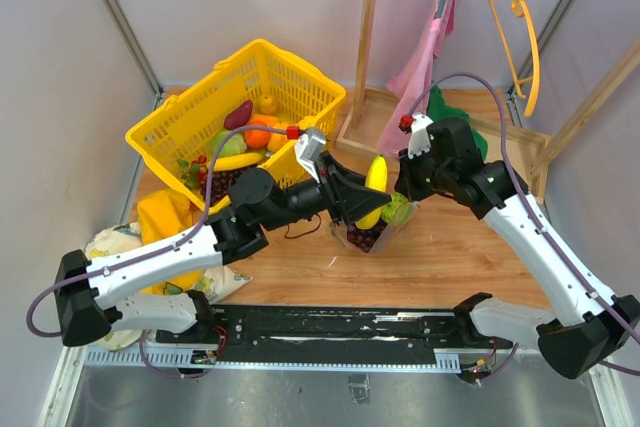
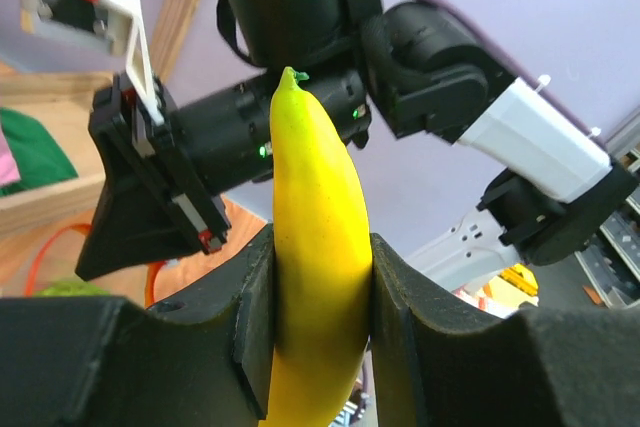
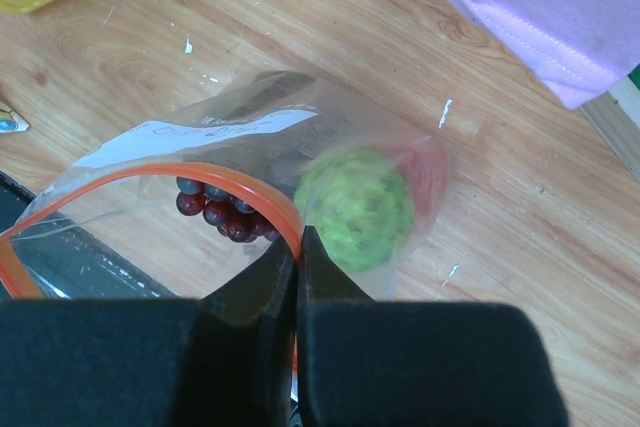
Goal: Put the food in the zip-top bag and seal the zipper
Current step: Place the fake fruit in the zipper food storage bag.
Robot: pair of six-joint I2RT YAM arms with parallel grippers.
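Observation:
My left gripper (image 1: 362, 197) is shut on a yellow banana (image 1: 375, 187), held upright above the open zip-top bag (image 1: 375, 232). In the left wrist view the banana (image 2: 318, 247) sits clamped between both fingers. My right gripper (image 1: 405, 187) is shut on the bag's mouth edge, pinching the red zipper strip (image 3: 230, 187) and holding the mouth open. Inside the bag (image 3: 250, 147) lie dark grapes (image 3: 215, 209), a green bumpy fruit (image 3: 355, 209) and a reddish piece (image 3: 425, 172). The white label (image 3: 190, 137) faces up.
A yellow mesh basket (image 1: 170, 127) at the back left holds more toy food, including an orange (image 1: 258, 135), a banana (image 1: 238, 160) and a purple piece (image 1: 238, 114). A wooden rack (image 1: 368, 37) with pink cloth (image 1: 425, 57) stands behind. A yellow cloth bundle (image 1: 165, 217) lies left.

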